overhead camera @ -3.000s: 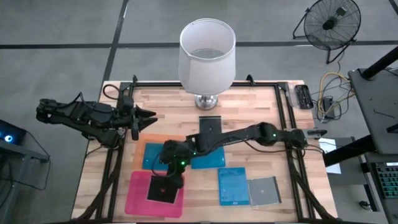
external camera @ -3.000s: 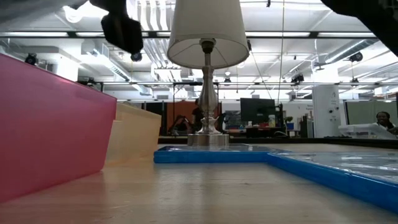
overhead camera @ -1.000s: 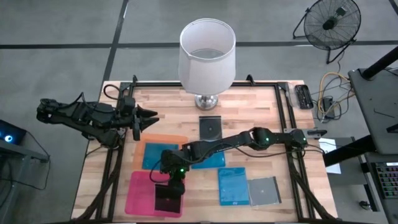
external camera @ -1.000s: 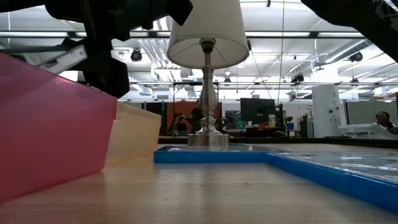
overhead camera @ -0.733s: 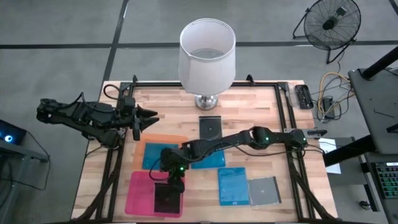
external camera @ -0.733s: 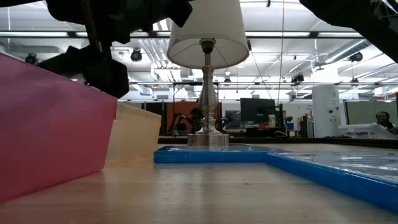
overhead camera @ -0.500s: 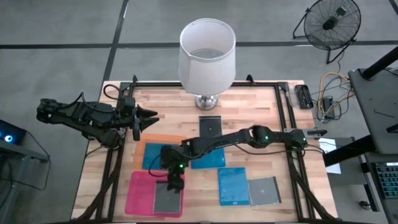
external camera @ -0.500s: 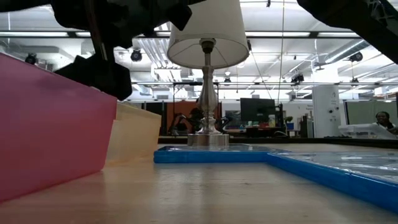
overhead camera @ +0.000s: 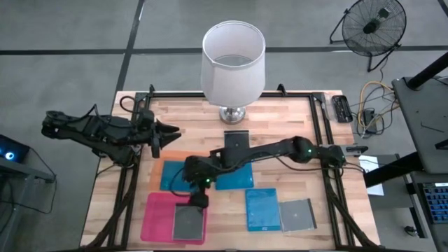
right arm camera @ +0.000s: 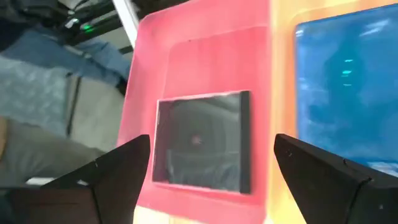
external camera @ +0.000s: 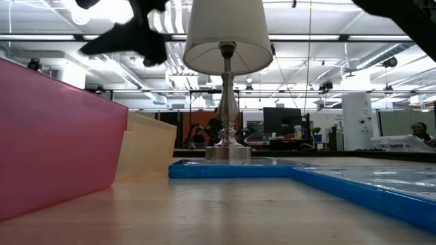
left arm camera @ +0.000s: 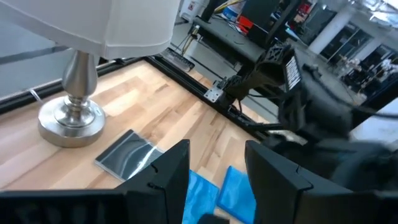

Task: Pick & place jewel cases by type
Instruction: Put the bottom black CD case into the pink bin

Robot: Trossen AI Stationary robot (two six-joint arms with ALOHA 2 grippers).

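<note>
Lamp (overhead camera: 233,59) with white shade standing at the table's far middle, base on the wood; fan (overhead camera: 369,26) on the floor beyond the far right corner. Black rails framing the wooden table (overhead camera: 294,129) on all sides. Orange open bin at left centre, pink open bin at the near left edge, just in front of it.

Six jewel cases spread about. Grey case (overhead camera: 189,222) lying flat in the pink bin, inside its raised border, square to it in the right wrist view (right arm camera: 204,140). Dark case (overhead camera: 236,141) just in front of the lamp base, seen also from the left wrist (left arm camera: 126,154). One blue case in the orange bin, a separate one at table centre, partly under the right arm. Another blue case (overhead camera: 262,208) near the front edge, silvery case (overhead camera: 298,214) touching its right side.

Right gripper (overhead camera: 198,199) hanging above the far edge of the grey case, fingers (right arm camera: 118,180) spread wide to either side of it, clear of the case, holding nothing. Right arm stretched across the table centre over the blue cases.

Left gripper (overhead camera: 168,133) parked over the left rail, beside the orange bin's far corner, fingers (left arm camera: 168,180) partly apart with nothing between them.

Bare wood open along the far left, the right side and the near middle.
</note>
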